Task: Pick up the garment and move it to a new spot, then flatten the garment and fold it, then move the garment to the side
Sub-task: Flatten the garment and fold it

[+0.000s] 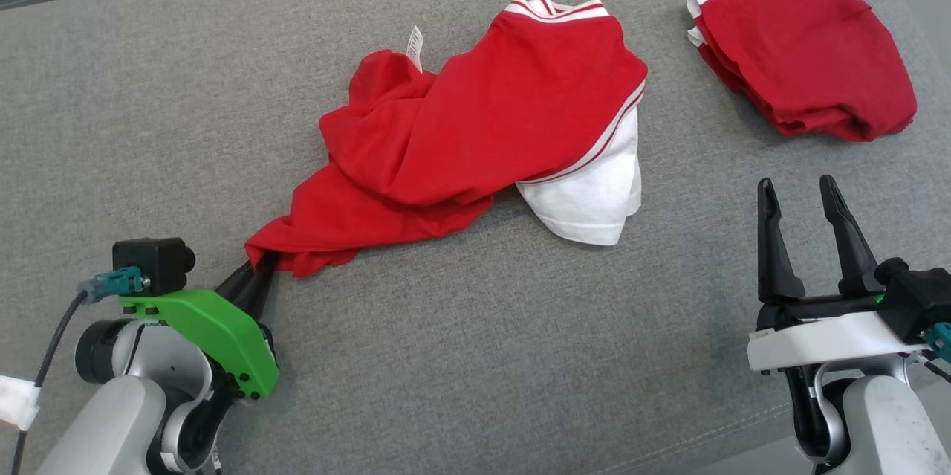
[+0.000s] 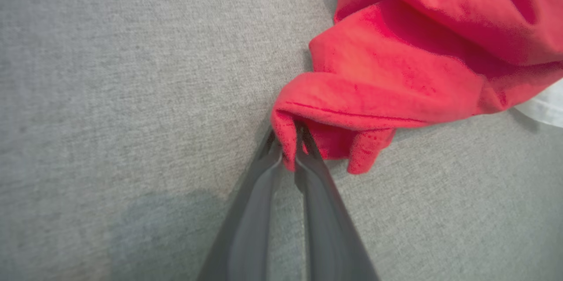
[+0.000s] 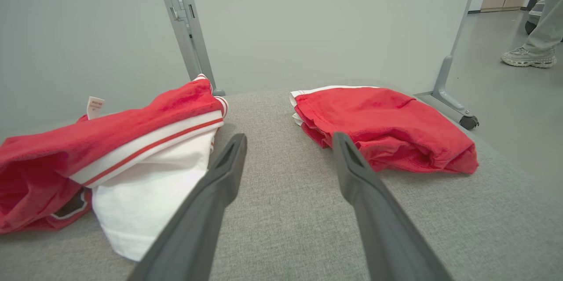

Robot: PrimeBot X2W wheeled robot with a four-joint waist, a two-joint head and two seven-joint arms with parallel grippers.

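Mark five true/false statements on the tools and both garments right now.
1. The left tool is clamped on a red corner of the crumpled garment. True.
2. The right tool holds the folded garment. False: its jaws stand open and empty, short of that garment.
3. The crumpled garment is red all over. False: one end is white, edged with red-and-white trim.
4. A white label sticks up from the crumpled garment. True.
5. The two garments overlap. False: bare grey surface lies between them.

Red garment [image 1: 483, 118] with white, red-striped trim on a grey tabletop [image 1: 475, 356].
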